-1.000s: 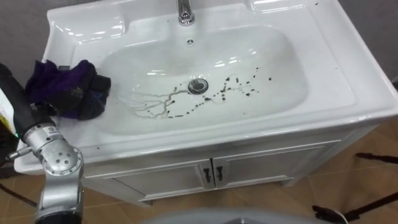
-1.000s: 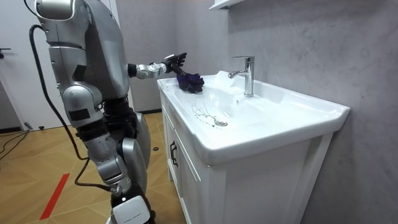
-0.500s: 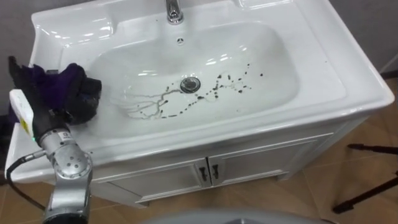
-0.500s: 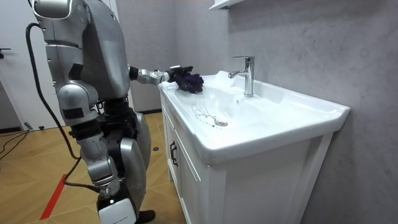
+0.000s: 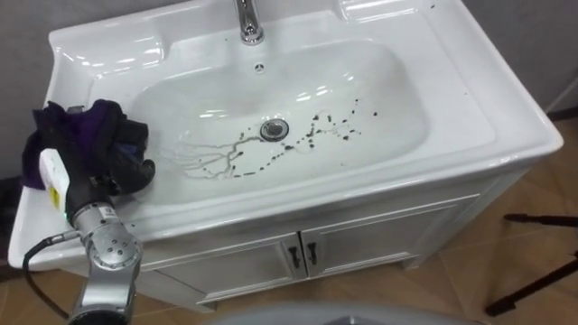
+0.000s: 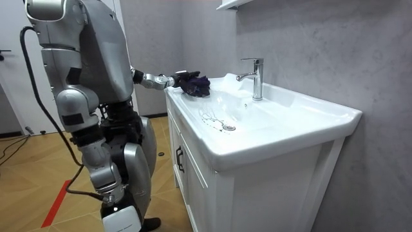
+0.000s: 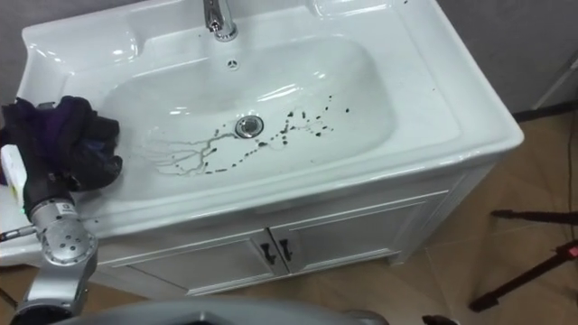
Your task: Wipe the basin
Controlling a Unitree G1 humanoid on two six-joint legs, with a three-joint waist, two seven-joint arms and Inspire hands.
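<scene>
At the basin's left rim, the fingers of the left hand (image 5: 74,176) sink into the crumpled purple cloth (image 5: 97,126); their grip cannot be told. The cloth lies on the white basin's (image 5: 424,99) rim, beside the bowl with dark streaks (image 5: 237,161) near the drain (image 5: 274,129).

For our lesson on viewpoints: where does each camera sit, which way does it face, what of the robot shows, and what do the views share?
Left eye view: on the robot's head, looking down into the basin; its left hand and forearm show lower left, on the purple cloth.
Right eye view: beside it, same downward look, same arm.
Room view: off in the room, side-on to the basin; most of the robot shows.
All share basin, cloth, faucet.
</scene>
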